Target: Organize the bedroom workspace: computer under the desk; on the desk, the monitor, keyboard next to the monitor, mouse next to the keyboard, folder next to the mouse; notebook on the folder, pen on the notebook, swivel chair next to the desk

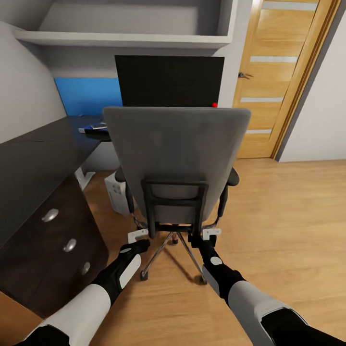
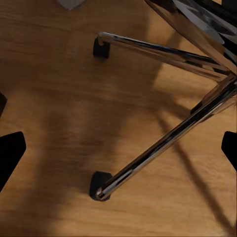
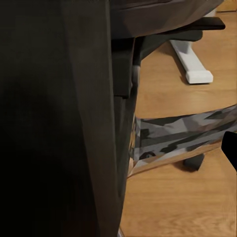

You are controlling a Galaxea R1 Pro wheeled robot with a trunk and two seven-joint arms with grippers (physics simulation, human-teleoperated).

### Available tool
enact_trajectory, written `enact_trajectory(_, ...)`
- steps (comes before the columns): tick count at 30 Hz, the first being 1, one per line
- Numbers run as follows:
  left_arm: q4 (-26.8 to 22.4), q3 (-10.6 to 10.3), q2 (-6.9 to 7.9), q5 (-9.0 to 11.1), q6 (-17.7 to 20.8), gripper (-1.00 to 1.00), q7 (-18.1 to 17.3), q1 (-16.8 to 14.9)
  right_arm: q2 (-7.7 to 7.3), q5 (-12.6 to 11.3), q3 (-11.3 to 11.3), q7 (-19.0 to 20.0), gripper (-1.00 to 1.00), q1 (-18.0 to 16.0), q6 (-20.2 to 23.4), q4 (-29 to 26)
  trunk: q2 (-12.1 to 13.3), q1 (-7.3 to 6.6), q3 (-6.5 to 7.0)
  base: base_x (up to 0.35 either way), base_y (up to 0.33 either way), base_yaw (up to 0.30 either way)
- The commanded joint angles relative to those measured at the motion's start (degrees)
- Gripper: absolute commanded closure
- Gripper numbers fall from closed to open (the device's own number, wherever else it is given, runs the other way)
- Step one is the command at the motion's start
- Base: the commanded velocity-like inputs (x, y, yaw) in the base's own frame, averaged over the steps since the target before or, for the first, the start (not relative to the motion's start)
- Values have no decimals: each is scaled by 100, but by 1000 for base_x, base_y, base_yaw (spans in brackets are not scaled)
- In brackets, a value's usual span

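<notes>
Chair-positioning step: both grippers (image 1: 139, 235) (image 1: 211, 234) at swivel chair (image 1: 175, 154) back, grip indeterminate; next, push toward desk (image 1: 33, 163)

Bedroom corner with a wooden door and wall shelf.
Light wood plank flooring (image 1: 288, 216) runs up to pale grey walls (image 1: 24, 86). A wooden door (image 1: 278, 81) with frosted horizontal panels and a metal lever handle stands at the right. A white shelf (image 1: 125, 39) spans the alcove above a blue wall panel (image 1: 89, 96).
</notes>
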Motion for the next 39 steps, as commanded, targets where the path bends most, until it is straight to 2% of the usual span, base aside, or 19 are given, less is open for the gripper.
enact_trajectory(1,-14,-37,5,23,17,-100,38,-4,-3,-56,59,-26,-100,-6,-21,5,-2,2,-4,329,0,0)
enact_trajectory(33,-16,-37,5,23,18,-100,38,-5,-14,-48,52,-29,-100,-5,-22,31,-2,2,-4,328,0,0)
enact_trajectory(39,-21,-36,5,29,26,-100,46,-6,-16,-47,51,-27,-100,-4,-21,33,-2,2,-4,39,0,0)
